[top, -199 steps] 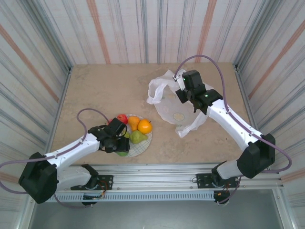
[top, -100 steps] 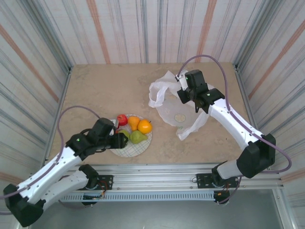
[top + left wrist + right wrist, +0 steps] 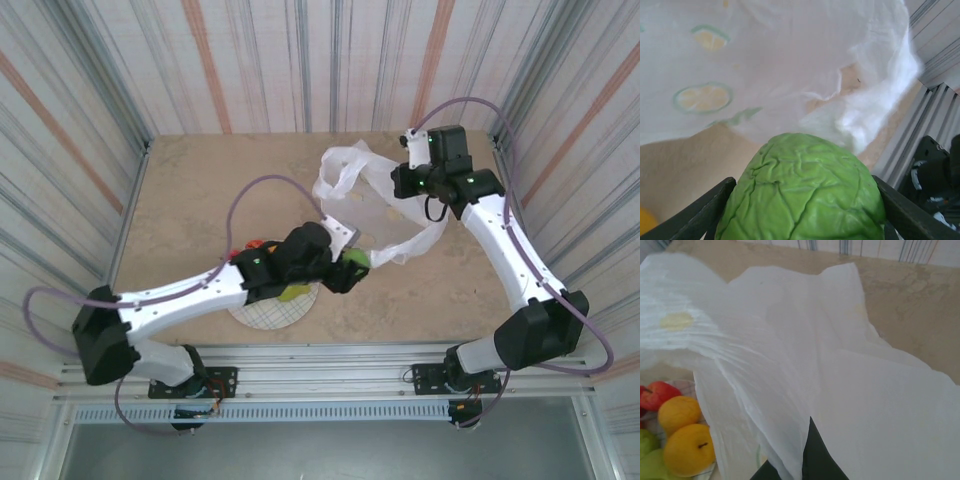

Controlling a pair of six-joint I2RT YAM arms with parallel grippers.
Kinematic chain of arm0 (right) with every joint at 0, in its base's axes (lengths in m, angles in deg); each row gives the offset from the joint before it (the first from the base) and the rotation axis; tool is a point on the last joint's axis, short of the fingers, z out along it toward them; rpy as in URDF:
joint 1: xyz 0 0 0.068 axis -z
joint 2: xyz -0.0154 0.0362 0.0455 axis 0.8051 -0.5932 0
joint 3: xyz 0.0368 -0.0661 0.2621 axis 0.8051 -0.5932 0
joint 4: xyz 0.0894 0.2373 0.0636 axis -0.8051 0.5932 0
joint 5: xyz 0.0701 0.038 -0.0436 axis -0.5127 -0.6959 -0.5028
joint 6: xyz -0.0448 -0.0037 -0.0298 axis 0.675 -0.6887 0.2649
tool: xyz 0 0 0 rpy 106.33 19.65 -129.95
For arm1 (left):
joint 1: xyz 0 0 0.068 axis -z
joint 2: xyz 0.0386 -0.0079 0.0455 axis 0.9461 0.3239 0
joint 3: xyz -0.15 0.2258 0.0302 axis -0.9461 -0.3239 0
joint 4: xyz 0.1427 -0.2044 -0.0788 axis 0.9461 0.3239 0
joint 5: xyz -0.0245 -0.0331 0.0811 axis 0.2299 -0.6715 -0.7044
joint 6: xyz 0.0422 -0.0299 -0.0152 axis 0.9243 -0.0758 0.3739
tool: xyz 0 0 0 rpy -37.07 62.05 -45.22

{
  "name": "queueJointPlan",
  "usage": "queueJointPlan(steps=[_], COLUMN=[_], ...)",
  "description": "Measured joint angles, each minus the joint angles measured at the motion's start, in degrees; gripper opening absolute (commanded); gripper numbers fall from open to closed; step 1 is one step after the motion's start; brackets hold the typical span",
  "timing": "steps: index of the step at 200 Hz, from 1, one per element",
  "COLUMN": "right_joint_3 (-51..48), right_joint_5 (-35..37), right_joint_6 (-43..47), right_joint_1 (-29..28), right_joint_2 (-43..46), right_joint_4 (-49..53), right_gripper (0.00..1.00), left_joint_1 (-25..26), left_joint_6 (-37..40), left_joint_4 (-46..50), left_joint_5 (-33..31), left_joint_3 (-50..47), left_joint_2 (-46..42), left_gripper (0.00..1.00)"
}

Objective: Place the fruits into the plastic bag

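Observation:
My left gripper (image 3: 345,272) is shut on a wrinkled green fruit (image 3: 802,190), held well above the table at the near edge of the white plastic bag (image 3: 372,205). In the left wrist view the bag (image 3: 790,60) lies spread out right ahead of the fruit. My right gripper (image 3: 414,186) is shut on the bag's far right edge and holds it lifted; the sheet (image 3: 840,390) drapes over its dark fingers (image 3: 815,455). A red apple (image 3: 657,395), two oranges (image 3: 686,449) and two green pears (image 3: 647,450) lie on the plaid plate (image 3: 270,315), partly hidden under my left arm.
Striped walls close in the table on three sides. The bag's loop handles (image 3: 335,170) point to the back left. Bare table (image 3: 200,190) stretches across the back left.
My left arm lifted the green fruit off the plate and swung right to the bag's near edge. The right gripper kept holding the bag's edge.

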Motion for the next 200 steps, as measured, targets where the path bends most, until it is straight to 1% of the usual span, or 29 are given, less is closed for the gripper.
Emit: queueJointPlan(steps=[21,42,93,121,141,165,200], right_joint_3=[0.9,1.0,0.2,-1.0,-1.7,-3.1,-7.0], right_joint_5=[-2.9,-4.4,-7.6,-12.0,-16.0,-20.7,-26.9], right_joint_6=[-0.1,0.2,0.5,-0.7,-3.3,-7.4,-13.6], right_joint_1=[1.0,1.1,1.1,1.0,1.1,1.6,3.2], right_joint_2=[0.5,1.4,3.5,3.5,3.5,4.0,5.4], right_joint_4=[2.8,5.5,7.2,5.9,4.3,1.3,-4.1], right_gripper=[0.00,0.00,0.00,0.00,0.00,0.00,0.00], left_joint_1=[-0.3,-1.4,-7.0,-7.5,-7.6,-8.8,-9.4], left_joint_6=[3.0,4.9,5.9,7.1,7.4,7.8,8.8], left_joint_4=[-1.7,-2.9,-7.7,-10.0,-12.8,-18.4,-24.6], left_joint_5=[-3.1,-4.9,-2.0,-2.4,-3.8,-4.2,-4.4], left_joint_3=[2.8,3.1,0.7,0.8,0.8,0.8,1.2], left_joint_2=[3.8,4.3,2.3,2.6,4.4,8.7,17.0], left_gripper=[0.47,0.48,0.49,0.50,0.52,0.57,0.58])
